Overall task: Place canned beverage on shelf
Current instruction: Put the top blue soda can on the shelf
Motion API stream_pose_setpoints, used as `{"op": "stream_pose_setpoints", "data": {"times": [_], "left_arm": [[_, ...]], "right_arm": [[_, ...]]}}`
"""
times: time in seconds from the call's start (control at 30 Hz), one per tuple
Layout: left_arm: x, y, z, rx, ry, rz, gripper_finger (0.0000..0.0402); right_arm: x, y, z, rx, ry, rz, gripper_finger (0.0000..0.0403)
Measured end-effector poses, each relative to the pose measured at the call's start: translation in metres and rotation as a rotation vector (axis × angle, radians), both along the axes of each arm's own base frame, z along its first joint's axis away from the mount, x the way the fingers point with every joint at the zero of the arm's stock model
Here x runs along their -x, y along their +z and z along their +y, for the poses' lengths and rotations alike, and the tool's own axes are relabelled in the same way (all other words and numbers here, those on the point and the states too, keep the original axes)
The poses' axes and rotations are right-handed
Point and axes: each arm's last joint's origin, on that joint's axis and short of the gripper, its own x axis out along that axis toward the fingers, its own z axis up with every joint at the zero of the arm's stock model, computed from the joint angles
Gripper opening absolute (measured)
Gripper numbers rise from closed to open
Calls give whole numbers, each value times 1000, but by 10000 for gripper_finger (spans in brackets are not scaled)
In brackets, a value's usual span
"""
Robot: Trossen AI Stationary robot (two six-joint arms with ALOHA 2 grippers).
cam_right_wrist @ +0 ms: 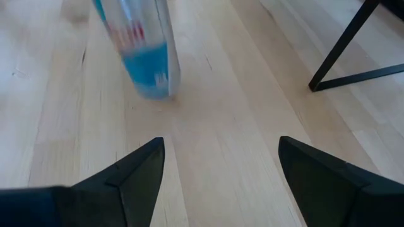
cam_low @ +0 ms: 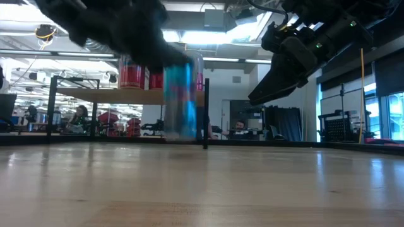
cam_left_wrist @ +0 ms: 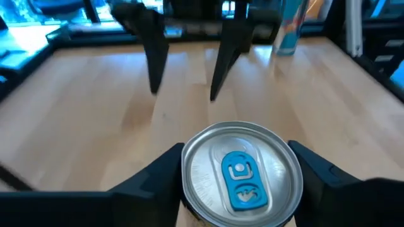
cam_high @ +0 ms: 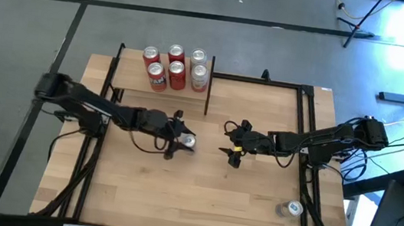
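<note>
A silver can with blue and pink print (cam_low: 182,94) stands upright between the fingers of my left gripper (cam_high: 182,137) at the table's middle; its top with a blue tab (cam_left_wrist: 240,176) shows in the left wrist view. My right gripper (cam_high: 231,140) is open and empty, just right of the can and facing it (cam_right_wrist: 148,57). The shelf (cam_high: 130,79), a small raised board on black posts, stands at the far left and carries several red cans (cam_high: 174,67). My left gripper pinches the can's upper wall (cam_left_wrist: 189,183) between its two fingers (cam_left_wrist: 158,183), one on each side just below the rim. The fingers come about level from the table's left. The can is upright, its bottom close above the table in the low view.
Another silver can (cam_high: 289,209) stands near the table's front right corner. A black frame rail (cam_high: 268,81) runs along the far edge, with posts at the right (cam_high: 310,126). Bare tabletop lies in front of both grippers.
</note>
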Motion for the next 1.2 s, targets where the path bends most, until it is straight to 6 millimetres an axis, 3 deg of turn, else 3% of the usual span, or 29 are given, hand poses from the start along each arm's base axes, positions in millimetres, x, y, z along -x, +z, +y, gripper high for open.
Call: {"op": "stream_pose_setpoints", "data": {"times": [0.33,0.7,0.93,1.2], "left_arm": [[75,85,3,17,33,-33,179],[146,174,21,-97,329,145,180],[176,191,40,-181,536,149,180],[182,191,69,-251,720,219,180]], "right_arm": [[-2,2,0,34,28,-19,296],[-2,2,1,-7,44,-20,296],[-2,2,1,-4,42,-20,296],[-2,2,1,16,56,-18,296]]}}
